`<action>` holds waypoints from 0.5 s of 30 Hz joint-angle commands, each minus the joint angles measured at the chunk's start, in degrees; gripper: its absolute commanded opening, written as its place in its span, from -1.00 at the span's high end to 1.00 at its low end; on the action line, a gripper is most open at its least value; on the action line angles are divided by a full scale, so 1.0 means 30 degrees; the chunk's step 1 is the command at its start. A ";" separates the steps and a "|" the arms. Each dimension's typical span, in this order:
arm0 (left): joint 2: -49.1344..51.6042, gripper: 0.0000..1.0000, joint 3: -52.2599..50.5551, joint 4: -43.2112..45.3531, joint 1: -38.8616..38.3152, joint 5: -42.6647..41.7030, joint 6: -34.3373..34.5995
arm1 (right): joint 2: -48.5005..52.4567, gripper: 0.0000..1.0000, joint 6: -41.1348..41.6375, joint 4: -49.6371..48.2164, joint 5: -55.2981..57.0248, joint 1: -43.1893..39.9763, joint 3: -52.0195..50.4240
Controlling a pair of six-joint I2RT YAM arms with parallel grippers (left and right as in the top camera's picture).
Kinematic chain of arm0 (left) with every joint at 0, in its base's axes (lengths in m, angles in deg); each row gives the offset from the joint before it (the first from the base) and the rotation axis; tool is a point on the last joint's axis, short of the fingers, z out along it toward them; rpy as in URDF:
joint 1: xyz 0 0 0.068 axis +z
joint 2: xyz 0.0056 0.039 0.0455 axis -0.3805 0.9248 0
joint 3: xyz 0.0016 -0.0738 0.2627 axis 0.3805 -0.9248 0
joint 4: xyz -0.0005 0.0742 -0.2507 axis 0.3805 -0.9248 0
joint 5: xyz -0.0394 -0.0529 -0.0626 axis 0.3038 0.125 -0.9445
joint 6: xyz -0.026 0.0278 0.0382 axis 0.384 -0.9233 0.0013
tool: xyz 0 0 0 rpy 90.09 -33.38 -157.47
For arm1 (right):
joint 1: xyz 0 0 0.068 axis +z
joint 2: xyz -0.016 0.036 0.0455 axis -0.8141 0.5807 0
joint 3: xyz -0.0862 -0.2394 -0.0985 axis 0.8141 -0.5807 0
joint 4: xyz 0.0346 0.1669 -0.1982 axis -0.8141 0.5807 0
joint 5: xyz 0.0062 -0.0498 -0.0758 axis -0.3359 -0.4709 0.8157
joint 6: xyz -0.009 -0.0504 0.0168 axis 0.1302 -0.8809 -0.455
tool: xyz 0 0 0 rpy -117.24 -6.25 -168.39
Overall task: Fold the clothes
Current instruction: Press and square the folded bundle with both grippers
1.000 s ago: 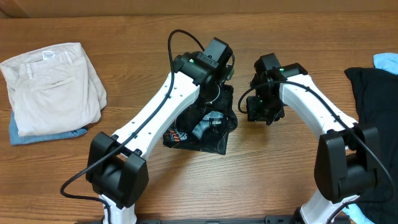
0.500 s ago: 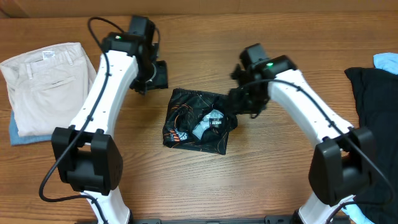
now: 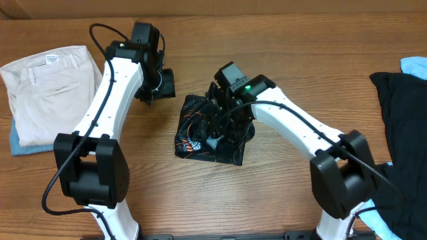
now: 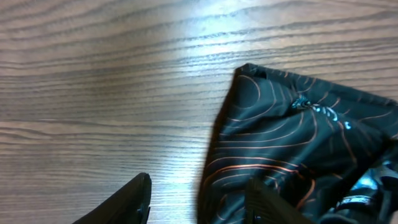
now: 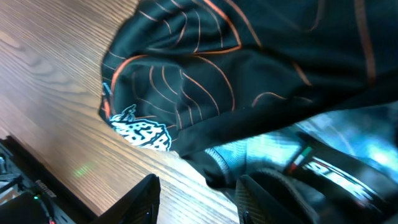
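Where the bench [image 3: 300,40] is seen from above, the sports top [image 3: 200,140] is found near its middle, bunched into a small, uneven packet. Thin orange wavy lines are seen on the black cloth, and a small logo [image 3: 189,145] is shown at its front left corner. A pale, shiny inner part of the cloth is exposed on the right half of the packet.

The left tool [image 3: 160,83] is held low over bare wood, just beside the top's back left corner and apart from it in the overhead view. In the left wrist view its fingers [image 4: 130,202] are seen spread, and nothing is gripped between them. Wood and the edge of the top are seen in the gap.

The right tool [image 5: 199,202] is placed directly over the top, close to the cloth. Its fingers [image 5: 273,196] are also spread. The lower edge of the top and some wood are seen between them. Whether the cloth is touched by them cannot be told.

Folded beige trousers [image 3: 53,90] are laid at the left end of the bench, on a blue cloth [image 3: 40,143]. A black garment [image 3: 400,133] is spread at the right edge, well apart from the top.
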 commanded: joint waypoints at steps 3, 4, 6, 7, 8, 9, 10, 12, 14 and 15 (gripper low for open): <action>0.0182 -0.03 -0.1260 0.0772 -0.0321 -0.1260 -0.0954 | 0.0663 0.14 0.0080 -0.0794 -0.0182 0.0787 0.0051; 0.0182 -0.03 -0.1443 0.0933 -0.0393 -0.1377 -0.1166 | 0.0758 0.14 0.0087 -0.0896 -0.0182 0.0860 0.0051; 0.0182 -0.03 -0.1661 0.1078 -0.0517 -0.1370 -0.1472 | 0.0984 0.14 0.0087 -0.0903 -0.0175 0.0867 0.0051; 0.0182 -0.03 -0.1800 0.1166 -0.0590 -0.1370 -0.1588 | 0.1107 0.14 0.0095 -0.0874 -0.0175 0.0867 0.0051; 0.0182 -0.03 -0.1851 0.1166 -0.0656 -0.1362 -0.1727 | 0.1209 0.14 0.0095 -0.0874 -0.0182 0.0867 0.0051; 0.0182 -0.03 -0.1923 0.1217 -0.0765 -0.1304 -0.1894 | 0.1362 0.14 0.0168 -0.0896 -0.0182 0.0867 0.0051; 0.0182 -0.03 -0.1989 0.1239 -0.0838 -0.1253 -0.1894 | 0.1435 0.14 0.0328 -0.0918 -0.0175 0.0867 0.0051; 0.0182 -0.04 -0.2025 0.1333 -0.0918 -0.1224 -0.1880 | 0.1596 0.14 0.0525 -0.1042 -0.0182 0.0867 0.0051; 0.0182 -0.04 -0.2033 0.1406 -0.0918 -0.1224 -0.1887 | 0.1625 0.14 0.0525 -0.1035 -0.0182 0.0867 0.0051; 0.0182 -0.04 -0.2033 0.1450 -0.0918 -0.1231 -0.1880 | 0.1625 0.14 0.0525 -0.1013 -0.0182 0.0867 0.0051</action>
